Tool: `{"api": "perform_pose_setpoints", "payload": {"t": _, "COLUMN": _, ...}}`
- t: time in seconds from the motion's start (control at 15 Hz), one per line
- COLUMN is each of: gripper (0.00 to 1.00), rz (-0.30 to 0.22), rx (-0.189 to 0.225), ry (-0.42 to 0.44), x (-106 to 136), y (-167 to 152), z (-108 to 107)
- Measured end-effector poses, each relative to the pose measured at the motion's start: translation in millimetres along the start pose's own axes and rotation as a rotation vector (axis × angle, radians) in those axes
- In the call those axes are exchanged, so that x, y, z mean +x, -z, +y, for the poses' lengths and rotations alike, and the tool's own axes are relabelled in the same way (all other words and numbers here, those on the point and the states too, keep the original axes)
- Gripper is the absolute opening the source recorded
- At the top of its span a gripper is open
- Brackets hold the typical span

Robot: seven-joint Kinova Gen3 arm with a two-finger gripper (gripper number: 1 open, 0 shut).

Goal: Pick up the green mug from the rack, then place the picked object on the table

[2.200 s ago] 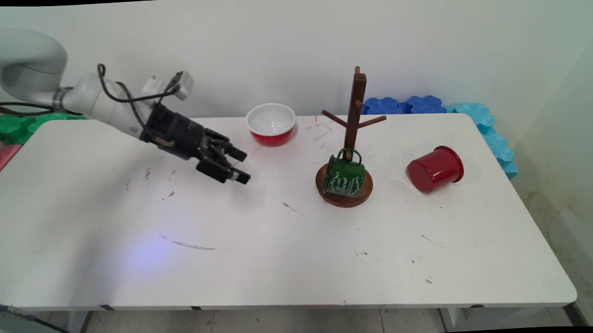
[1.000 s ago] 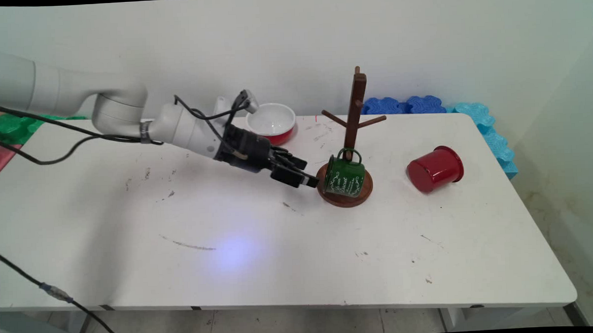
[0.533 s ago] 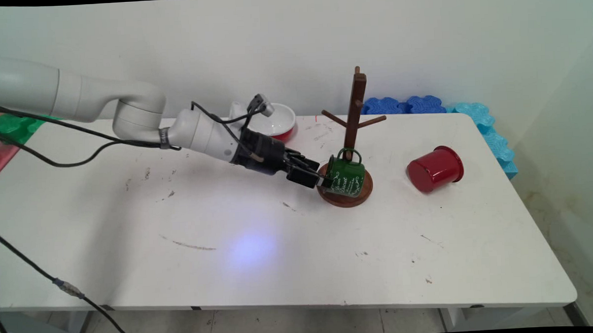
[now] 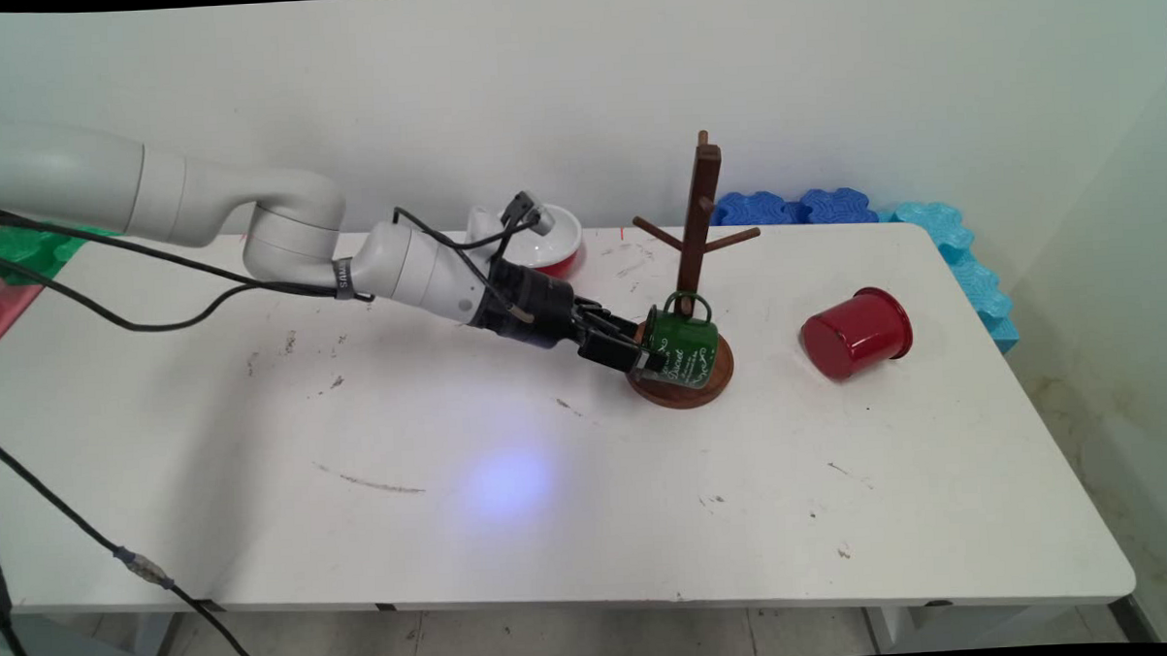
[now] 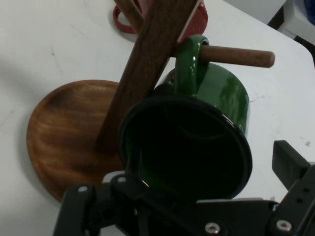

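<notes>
Gripper (image 4: pixel 649 358): fingers spread, straddling the mug's rim; one finger (image 5: pixel 290 164) outside the wall, the other reaching into the mouth; not closed on it.
Mug (image 4: pixel 682 349): glossy green enamel, black rim, hanging by its handle from a low peg of the rack, right of centre.
Rack (image 4: pixel 701 207): dark wooden post with pegs on a round base.
Hand view only: mug's dark interior, peg (image 5: pixel 236 55) through the handle.
Both views: red cup (image 4: pixel 857 332) on its side, at right in the main view; main view only: red bowl (image 4: pixel 559 239) behind the wrist.

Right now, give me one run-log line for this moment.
jaws: open, at green mug mouth | green mug: handle over mug tree peg | nearby: red cup on its side, red bowl behind arm
</notes>
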Motion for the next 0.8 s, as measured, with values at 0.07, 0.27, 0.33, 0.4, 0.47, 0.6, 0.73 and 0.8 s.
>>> {"api": "perform_pose_setpoints", "payload": {"t": 0.07, "gripper": 1.00, "rz": 0.000, "rx": 0.001, "ry": 0.001, "x": -0.3, "y": -1.1, "z": -0.2}}
{"api": "perform_pose_setpoints", "payload": {"t": 0.27, "gripper": 1.00, "rz": 0.002, "rx": 0.001, "ry": 0.003, "x": -1.1, "y": -4.0, "z": -0.3}}
{"api": "perform_pose_setpoints", "payload": {"t": 0.33, "gripper": 0.00, "rz": 0.003, "rx": 0.000, "ry": 0.003, "x": -1.1, "y": -5.0, "z": -0.2}}
{"api": "perform_pose_setpoints", "payload": {"t": 0.4, "gripper": 0.00, "rz": 0.005, "rx": -0.001, "ry": 0.003, "x": -1.0, "y": -5.8, "z": 0.1}}
{"api": "perform_pose_setpoints", "payload": {"t": 0.47, "gripper": 0.00, "rz": 0.007, "rx": -0.002, "ry": 0.003, "x": -0.9, "y": -6.5, "z": 0.6}}
{"api": "perform_pose_setpoints", "payload": {"t": 0.6, "gripper": 0.00, "rz": 0.009, "rx": -0.003, "ry": 0.001, "x": -1.1, "y": -7.9, "z": 1.5}}
{"api": "perform_pose_setpoints", "payload": {"t": 0.73, "gripper": 0.00, "rz": 0.008, "rx": -0.007, "ry": -0.003, "x": -1.6, "y": -8.8, "z": 2.8}}
{"api": "perform_pose_setpoints", "payload": {"t": 0.8, "gripper": 0.00, "rz": 0.008, "rx": -0.009, "ry": -0.005, "x": -1.9, "y": -9.3, "z": 3.4}}
